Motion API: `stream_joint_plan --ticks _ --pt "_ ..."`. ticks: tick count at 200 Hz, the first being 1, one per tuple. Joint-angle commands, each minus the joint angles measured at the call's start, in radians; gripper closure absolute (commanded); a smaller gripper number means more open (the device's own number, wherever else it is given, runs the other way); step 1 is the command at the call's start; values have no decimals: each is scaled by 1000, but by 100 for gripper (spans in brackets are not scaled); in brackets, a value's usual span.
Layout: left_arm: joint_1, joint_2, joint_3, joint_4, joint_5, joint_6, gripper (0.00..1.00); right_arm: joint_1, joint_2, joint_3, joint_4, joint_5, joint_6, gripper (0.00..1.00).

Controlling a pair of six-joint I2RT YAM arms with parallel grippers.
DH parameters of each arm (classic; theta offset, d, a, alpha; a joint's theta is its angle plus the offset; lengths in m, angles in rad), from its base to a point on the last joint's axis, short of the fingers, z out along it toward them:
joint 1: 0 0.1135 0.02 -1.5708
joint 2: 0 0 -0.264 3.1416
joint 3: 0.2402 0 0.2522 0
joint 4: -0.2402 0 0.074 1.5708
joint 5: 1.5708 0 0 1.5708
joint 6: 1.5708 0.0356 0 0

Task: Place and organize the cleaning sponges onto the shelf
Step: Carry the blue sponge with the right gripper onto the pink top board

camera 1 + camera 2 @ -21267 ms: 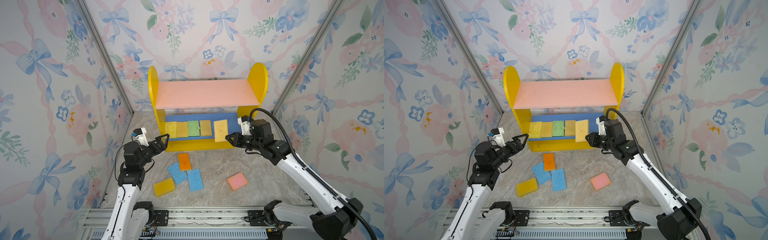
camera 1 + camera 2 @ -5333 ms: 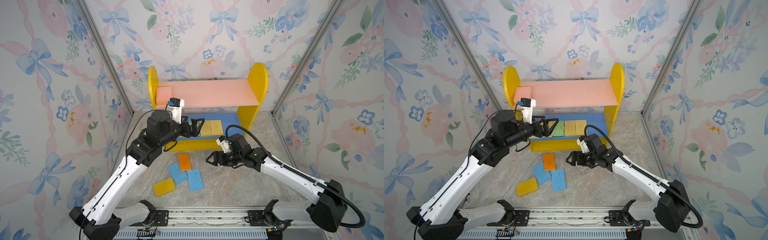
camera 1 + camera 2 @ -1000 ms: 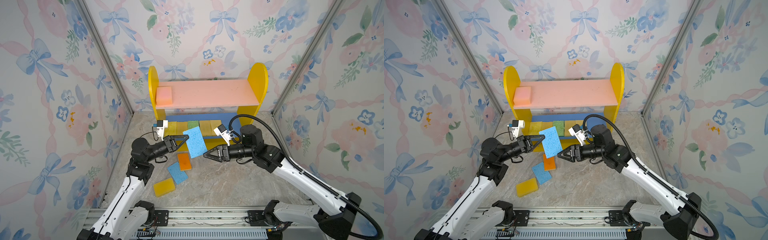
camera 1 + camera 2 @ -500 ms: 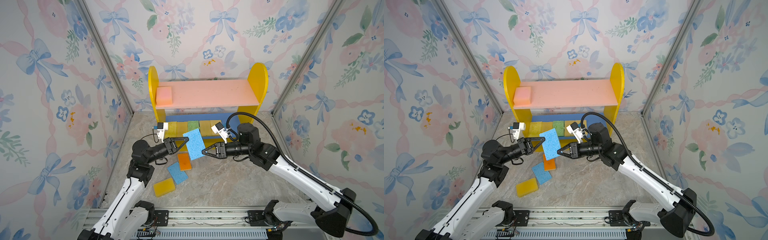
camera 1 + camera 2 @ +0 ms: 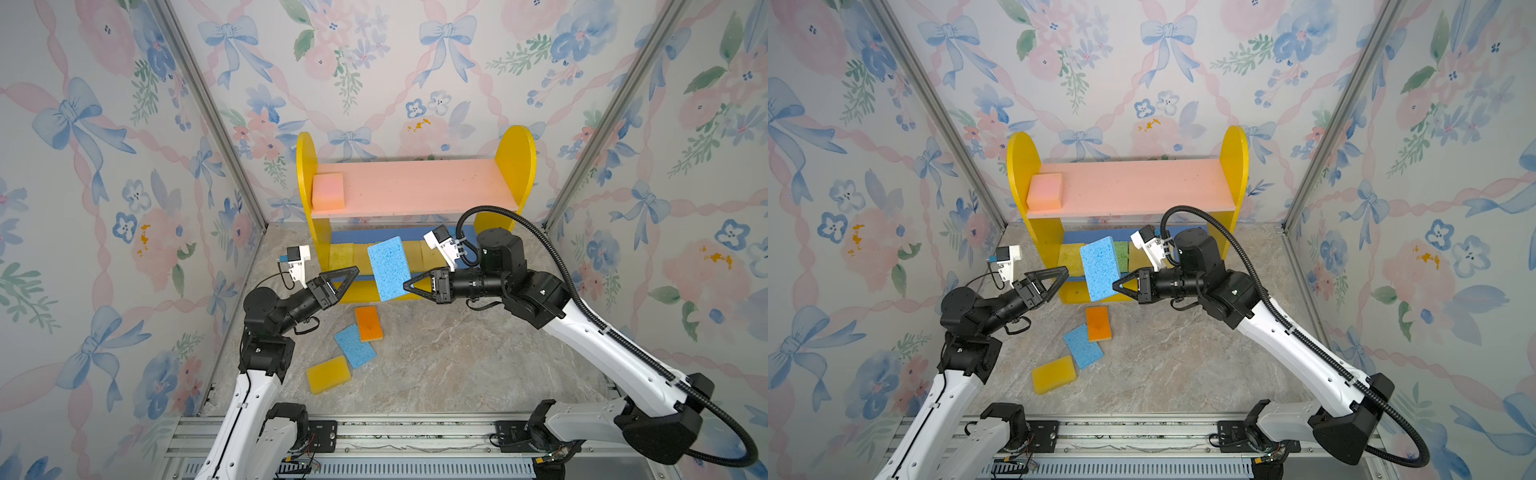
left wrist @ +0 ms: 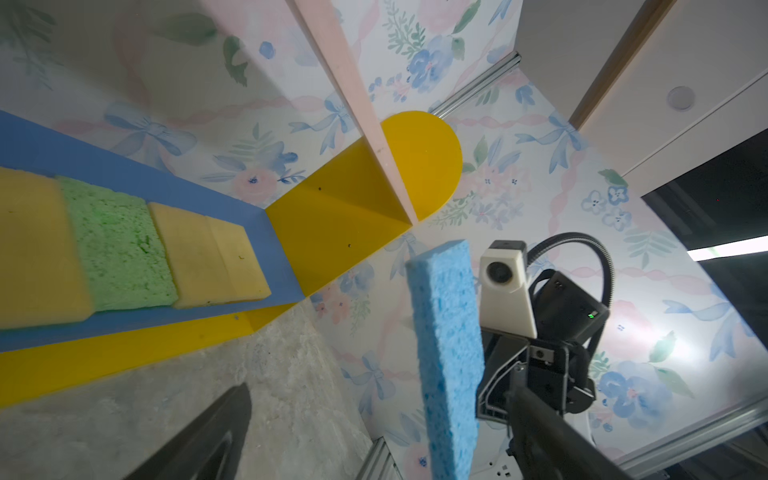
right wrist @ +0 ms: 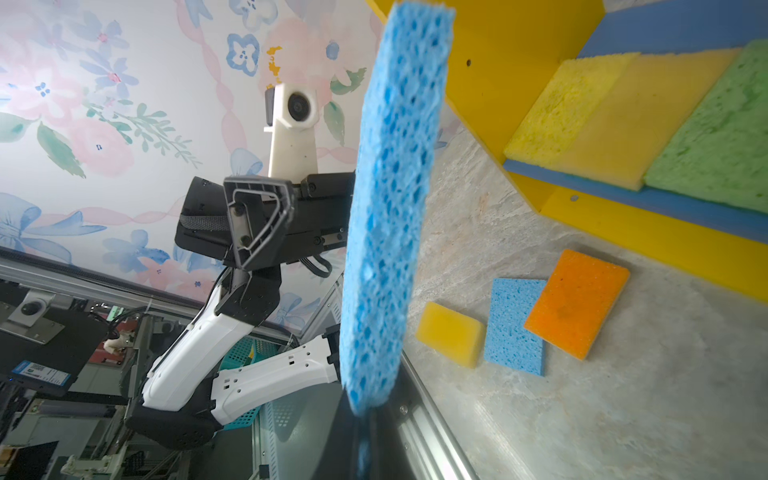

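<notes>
A blue sponge (image 5: 388,268) (image 5: 1100,268) hangs upright in the air in front of the shelf (image 5: 415,187) (image 5: 1133,183). My right gripper (image 5: 407,286) (image 5: 1116,286) (image 7: 365,440) is shut on its lower right edge. My left gripper (image 5: 352,273) (image 5: 1064,272) (image 6: 374,436) is open just left of the sponge (image 6: 449,353) and does not touch it. A pink sponge (image 5: 328,191) lies at the left end of the pink upper board. Yellow (image 7: 561,112), tan (image 6: 208,257) and green (image 6: 116,245) sponges line the blue lower board.
On the floor in front of the shelf lie an orange sponge (image 5: 368,323) (image 7: 577,303), a second blue sponge (image 5: 355,345) (image 7: 515,326) partly under it, and a yellow sponge (image 5: 328,374) (image 7: 451,334). Flowered walls close in both sides and the back.
The blue sponge has passed from my left gripper to my right. The right jaws shut on it, the left jaws opened and drew back a little to the left.
</notes>
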Motion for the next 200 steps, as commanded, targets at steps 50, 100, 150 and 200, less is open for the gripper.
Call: stream_joint_plan --ticks 50,100,150,200 --pt "7 -72 69 -523 -289 495 2 -43 253 455 -148 153 -23 93" --pt "8 -96 31 -605 -354 638 2 -52 579 916 -284 216 -13 92" --pt "8 -85 -41 -604 -368 665 2 -83 761 1130 -270 187 80 92" --pt "8 -67 -54 -602 -369 663 2 -109 789 1122 -219 154 130 77"
